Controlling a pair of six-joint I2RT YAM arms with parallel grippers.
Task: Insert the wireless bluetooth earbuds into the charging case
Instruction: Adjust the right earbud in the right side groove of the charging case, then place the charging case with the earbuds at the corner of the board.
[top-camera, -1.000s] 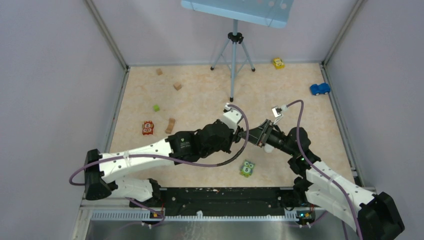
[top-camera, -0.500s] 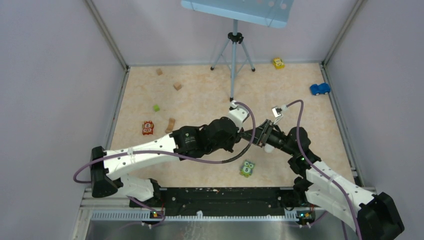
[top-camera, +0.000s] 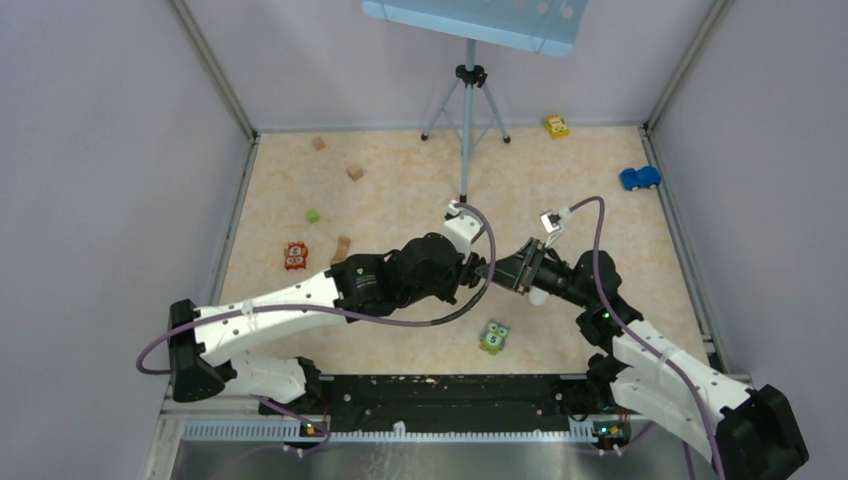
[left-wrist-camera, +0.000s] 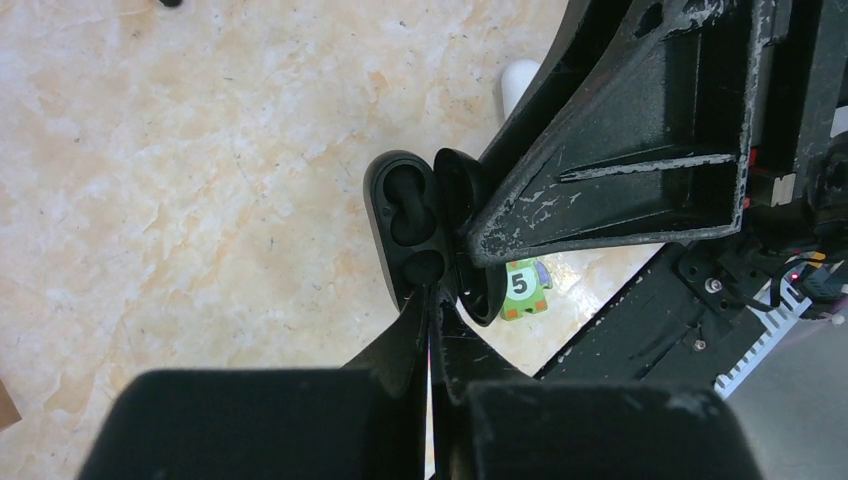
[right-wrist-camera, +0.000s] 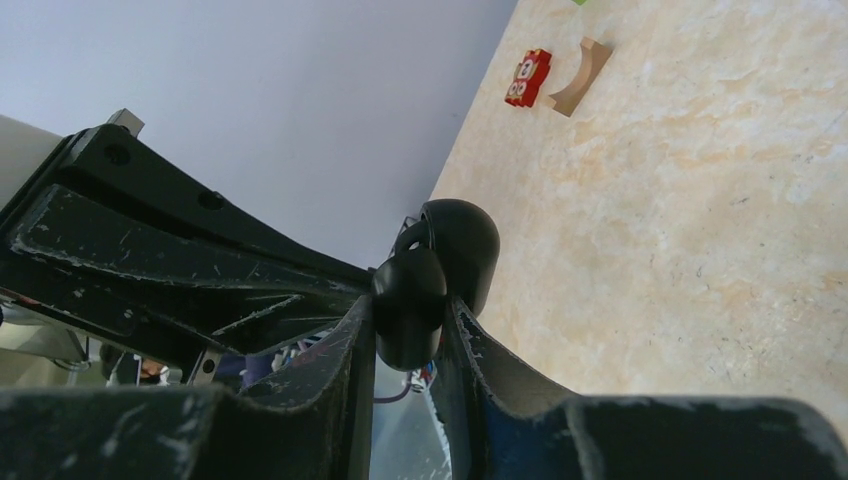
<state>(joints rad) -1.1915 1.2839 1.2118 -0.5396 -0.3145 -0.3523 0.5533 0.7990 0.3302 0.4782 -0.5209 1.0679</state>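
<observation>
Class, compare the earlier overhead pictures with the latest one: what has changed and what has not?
The left pincer swung right toward the black case, then drew back left to where it started. The right pincer kept gripping the case; the owl block stayed put.

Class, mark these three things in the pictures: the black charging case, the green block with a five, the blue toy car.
black charging case (left-wrist-camera: 403, 225): left wrist view, its open half with two wells.
green block (left-wrist-camera: 520, 286): left wrist view, its numbered face.
blue toy car (top-camera: 640, 178): top external view, its roof.
</observation>
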